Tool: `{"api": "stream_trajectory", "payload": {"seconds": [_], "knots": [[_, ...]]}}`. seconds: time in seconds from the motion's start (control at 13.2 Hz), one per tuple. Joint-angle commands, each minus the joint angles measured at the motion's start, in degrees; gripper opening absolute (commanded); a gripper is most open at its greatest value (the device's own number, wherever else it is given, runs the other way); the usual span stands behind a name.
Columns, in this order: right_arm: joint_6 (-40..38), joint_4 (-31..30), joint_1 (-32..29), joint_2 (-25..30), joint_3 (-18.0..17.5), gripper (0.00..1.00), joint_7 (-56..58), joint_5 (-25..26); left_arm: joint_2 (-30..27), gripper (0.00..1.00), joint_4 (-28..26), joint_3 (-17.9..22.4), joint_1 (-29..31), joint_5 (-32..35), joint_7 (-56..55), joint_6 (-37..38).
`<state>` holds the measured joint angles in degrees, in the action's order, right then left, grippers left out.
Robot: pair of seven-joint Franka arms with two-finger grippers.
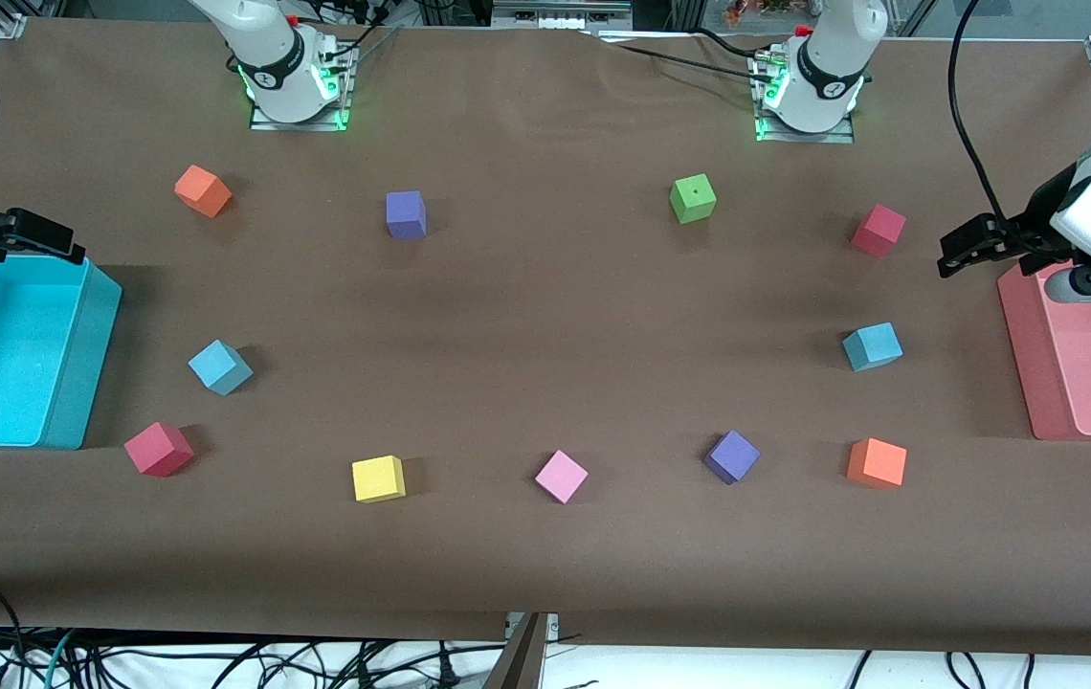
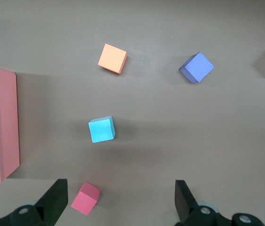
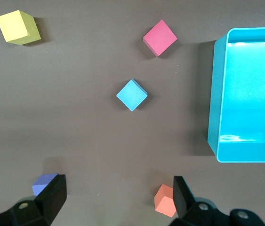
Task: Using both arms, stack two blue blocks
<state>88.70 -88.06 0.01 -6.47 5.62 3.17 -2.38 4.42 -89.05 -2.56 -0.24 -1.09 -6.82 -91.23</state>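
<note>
The left gripper (image 1: 959,251) hangs with its jaws spread wide and empty over the edge of the pink tray (image 1: 1024,383) at its own end of the table; the right gripper (image 1: 24,234) hangs just as wide and empty over the rim of the cyan bin (image 1: 86,383) at the other end. Neither blue block is touched yet. One sky-blue cube (image 1: 872,345) sits near the pink tray, between a red cube (image 1: 879,230) and an orange cube (image 1: 877,462); the other sky-blue cube (image 1: 220,366) sits near the cyan bin, with a second red cube (image 1: 159,449) just nearer the front camera. Both wrist views show their cube lying skewed to the fingers (image 2: 56,197), so my judgement is that each wrist should turn until the pads face two flat sides, then drop straight down and centred. The red neighbours look like the main hazard on the descent
</note>
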Motion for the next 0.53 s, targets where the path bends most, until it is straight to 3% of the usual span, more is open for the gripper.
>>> {"api": "stream_trajectory", "payload": {"seconds": [0.0,0.45], "knots": [[-0.64,0.88,-0.98,-0.21,-0.78,1.00,-0.18,0.53,0.50,1.00,1.69,0.01,0.15,-0.67,-0.38,1.23],[-0.90,1.40,-0.98,-0.56,-0.78,1.00,-0.09,0.62,0.50,1.00,1.69,0.01,0.15,-0.67,-0.38,1.14]]}}
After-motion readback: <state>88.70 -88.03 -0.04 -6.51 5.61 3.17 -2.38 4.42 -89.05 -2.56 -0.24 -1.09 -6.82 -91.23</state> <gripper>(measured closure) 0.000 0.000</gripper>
